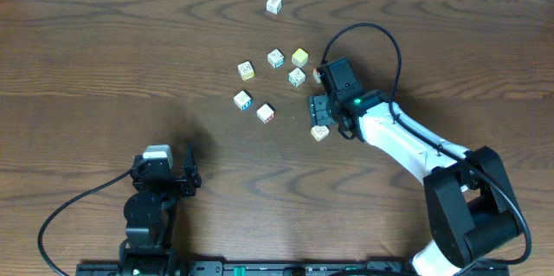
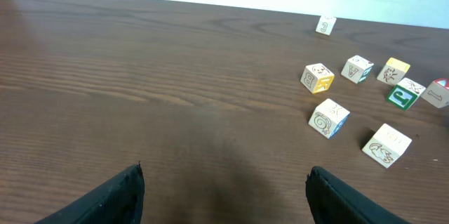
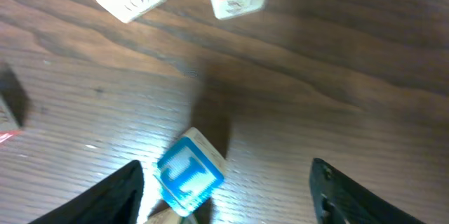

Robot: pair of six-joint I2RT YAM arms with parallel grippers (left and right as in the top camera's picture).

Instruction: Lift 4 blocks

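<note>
Dark wood bench [image 1: 104, 51]; blocks [image 1: 275, 57] scattered toward twelve o'clock. My right claw [image 3: 224, 166] gapes wide around a blue-faced block [image 3: 189, 175], which sits off toward nine; I should centre on it, then close squarely. Left claw [image 2: 224, 170] wide, idle.

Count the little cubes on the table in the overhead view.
9: far cube; yellow cube; cubes left of it and below it; leftmost cube; two nearer; one beside the right gripper; another half hidden behind it.
</note>
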